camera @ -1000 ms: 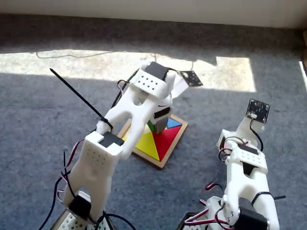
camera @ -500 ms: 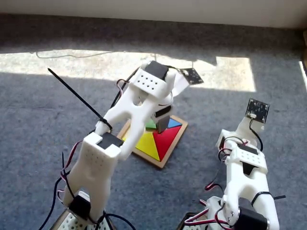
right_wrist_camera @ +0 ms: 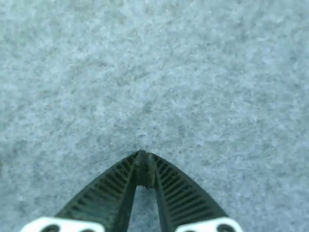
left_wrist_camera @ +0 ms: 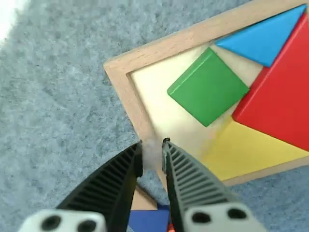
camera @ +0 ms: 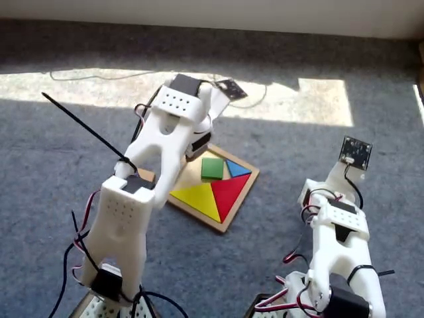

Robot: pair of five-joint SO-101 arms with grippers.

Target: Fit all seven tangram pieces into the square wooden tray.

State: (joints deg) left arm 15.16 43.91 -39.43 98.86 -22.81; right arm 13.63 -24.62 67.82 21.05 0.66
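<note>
Your left gripper [left_wrist_camera: 152,150] hangs slightly parted and empty at the tray [left_wrist_camera: 118,82] rim. Its wrist view catches a blue piece [left_wrist_camera: 148,220] outside. Right gripper [right_wrist_camera: 141,166] clenched, empty.

Grey carpet [camera: 53,165]; sunlit band [camera: 318,103] across carpet's far part, thin cable [camera: 99,77] lying there; pale wall [camera: 265,13] beyond carpet.

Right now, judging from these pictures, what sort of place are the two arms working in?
Probably an indoor room, a home or small lab: a grey carpet-like surface, a patch of sunlight as from a window, and a pale wall behind.
</note>
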